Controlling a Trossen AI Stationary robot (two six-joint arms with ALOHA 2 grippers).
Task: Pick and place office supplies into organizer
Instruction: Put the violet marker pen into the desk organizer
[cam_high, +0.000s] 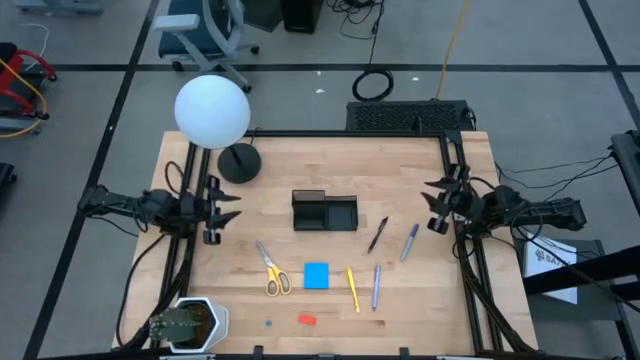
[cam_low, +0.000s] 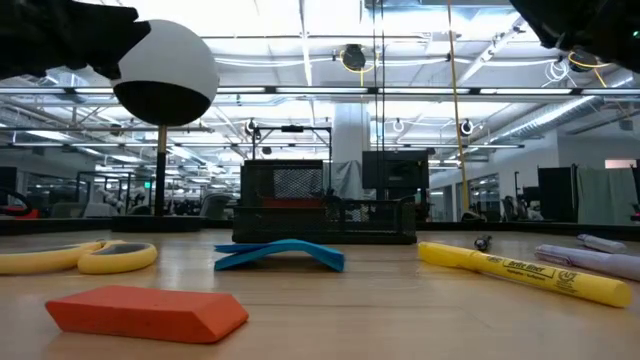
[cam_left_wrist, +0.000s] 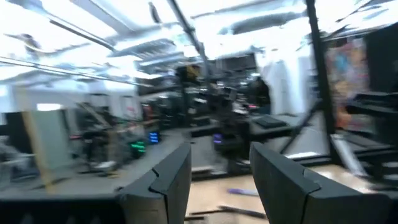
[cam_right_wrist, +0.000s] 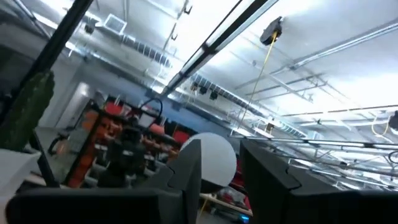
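The organizer (cam_high: 324, 211) is a small black tray with separate compartments, standing near the middle of the table (cam_high: 270, 300); the supplies lie in front of it: yellow-handled scissors (cam_high: 272, 271), a blue note pad (cam_high: 316, 276), a yellow marker (cam_high: 352, 289), a purple pen (cam_high: 376, 286), a second purple pen (cam_high: 409, 242), a dark pen (cam_high: 377, 235) and a red eraser (cam_high: 307, 320). The low view shows the note pad curled up off the wood and print on the marker, which the high view does not. The left gripper (cam_high: 222, 210) hangs open and empty at the table's left edge; the right gripper (cam_high: 436, 205) hangs open and empty at the right edge.
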